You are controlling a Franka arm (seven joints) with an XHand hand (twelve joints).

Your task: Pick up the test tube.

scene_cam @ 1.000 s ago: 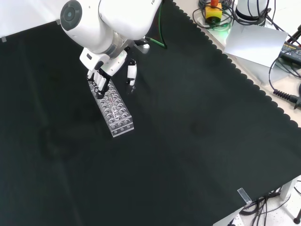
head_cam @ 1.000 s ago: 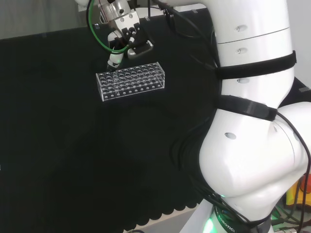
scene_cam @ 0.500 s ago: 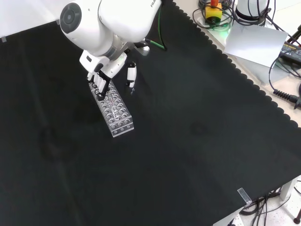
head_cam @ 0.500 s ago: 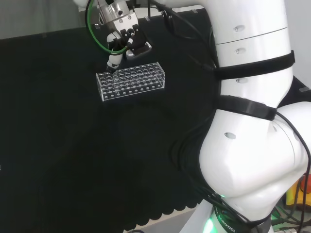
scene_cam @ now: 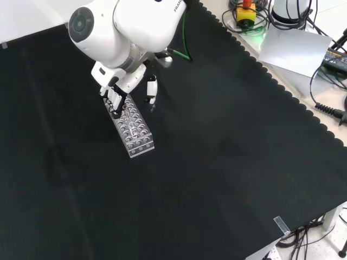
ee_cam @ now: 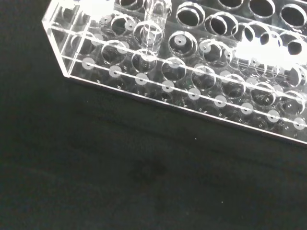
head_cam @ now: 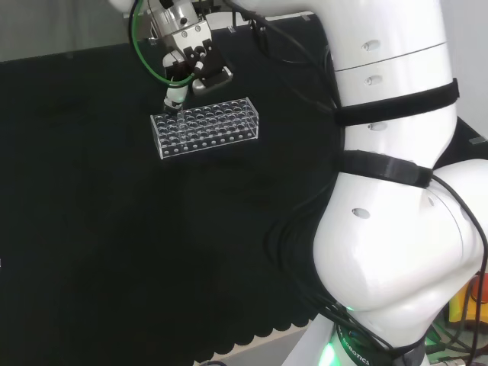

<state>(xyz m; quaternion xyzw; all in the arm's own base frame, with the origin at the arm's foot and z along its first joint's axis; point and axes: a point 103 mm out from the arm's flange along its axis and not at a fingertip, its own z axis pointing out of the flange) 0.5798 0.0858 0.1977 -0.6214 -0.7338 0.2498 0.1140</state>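
A clear plastic test tube rack (head_cam: 204,126) with several rows of holes lies on the black cloth, left of the arm's links in the head view. My hand (head_cam: 185,47) hangs over its far left corner, fingers curled and pointing down. In the front view the hand (scene_cam: 116,95) covers the rack's (scene_cam: 134,130) upper end, with one white finger (scene_cam: 151,88) held apart to the right. The wrist view is close on the rack (ee_cam: 192,91). There a clear test tube (ee_cam: 156,17) rises out of a hole near the rack's end, up towards the fingers that pinch it.
The arm's big white links (head_cam: 396,191) stand at the head view's right. A green cable (head_cam: 145,61) loops beside the hand. In the front view the cloth's scalloped edge (scene_cam: 271,70) runs along the right, with a grey sheet (scene_cam: 293,49) and cables beyond it.
The hand has drifted a little left in the head view, staying over the rack's corner. The rack has not moved.
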